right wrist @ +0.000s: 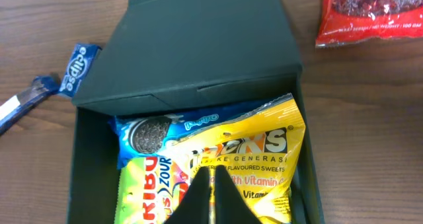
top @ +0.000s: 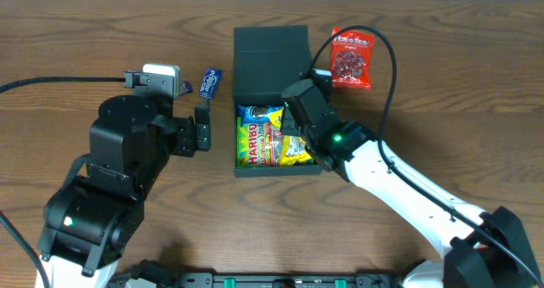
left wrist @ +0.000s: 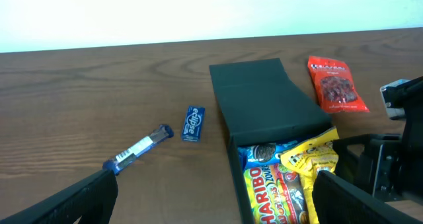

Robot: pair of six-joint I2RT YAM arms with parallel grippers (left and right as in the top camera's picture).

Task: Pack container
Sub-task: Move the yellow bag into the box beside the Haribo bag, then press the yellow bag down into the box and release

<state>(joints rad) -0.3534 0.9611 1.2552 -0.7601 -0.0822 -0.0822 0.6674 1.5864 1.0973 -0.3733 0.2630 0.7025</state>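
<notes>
The dark teal container point(top: 235, 144) stands open at the table's middle, its flap lid point(top: 270, 50) folded back. Inside lie a Haribo packet point(top: 257, 139), a yellow sweets packet point(right wrist: 264, 145) and a blue Oreo pack point(right wrist: 149, 128). My right gripper point(right wrist: 212, 174) is shut, its tips together right over the yellow packet's lower edge inside the box; nothing shows between them. My left gripper point(left wrist: 215, 204) is open wide just left of the container, both fingers point(left wrist: 86, 197) over bare table.
A red snack packet point(top: 351, 60) lies right of the lid. A small blue Eclipse gum pack point(top: 210, 81) and a blue-and-white tube point(left wrist: 139, 148) lie on the wooden table left of the container. The right arm's cable arcs over the red packet.
</notes>
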